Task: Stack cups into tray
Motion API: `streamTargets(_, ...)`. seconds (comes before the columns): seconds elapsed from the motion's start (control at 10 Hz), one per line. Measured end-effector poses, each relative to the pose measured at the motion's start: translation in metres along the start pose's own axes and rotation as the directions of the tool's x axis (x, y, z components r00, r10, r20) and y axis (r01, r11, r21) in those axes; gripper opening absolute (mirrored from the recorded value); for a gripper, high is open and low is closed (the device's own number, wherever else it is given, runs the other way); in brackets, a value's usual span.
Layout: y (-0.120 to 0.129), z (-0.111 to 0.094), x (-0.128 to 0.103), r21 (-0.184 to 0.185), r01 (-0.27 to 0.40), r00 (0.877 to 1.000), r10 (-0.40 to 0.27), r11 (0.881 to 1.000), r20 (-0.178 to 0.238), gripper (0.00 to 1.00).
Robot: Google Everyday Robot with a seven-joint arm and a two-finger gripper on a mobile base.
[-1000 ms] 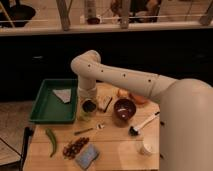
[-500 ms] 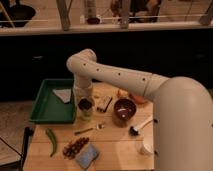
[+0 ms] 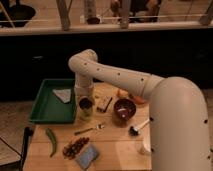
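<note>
Where your arm hangs straight down beside the tray (image 3: pixel 46 111), the claw (image 3: pixel 85 101) is fully closed and sits right at the mouth of the cups (image 3: pixel 86 112); you cannot tell whether it pinches the rim. The cups appear upright against the table (image 3: pixel 115 145), dark one above and pale green below, apparently nested. Their long axis is vertical, mouth up, just outside the tray's right rim and left of the maroon bowl (image 3: pixel 124 109).

Maroon bowl (image 3: pixel 124 109), fork (image 3: pixel 90 129), sponge (image 3: pixel 86 155) — green vegetable (image 3: pixel 51 141) leftmost.
</note>
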Motion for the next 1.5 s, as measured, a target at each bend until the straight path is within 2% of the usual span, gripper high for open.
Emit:
streamTargets(0.4, -0.001, 0.012, 0.010, 0.024, -0.020, 0.999, 0.019, 1.000, 0.025, 0.00)
streamTargets(0.9, -0.003, 0.032, 0.013, 0.009, -0.053, 0.997, 0.052, 0.999, 0.064, 0.02)
streamTargets(1.5, 0.003, 0.047, 0.013, -0.006, -0.101, 0.991, 0.101, 0.995, 0.083, 0.57)
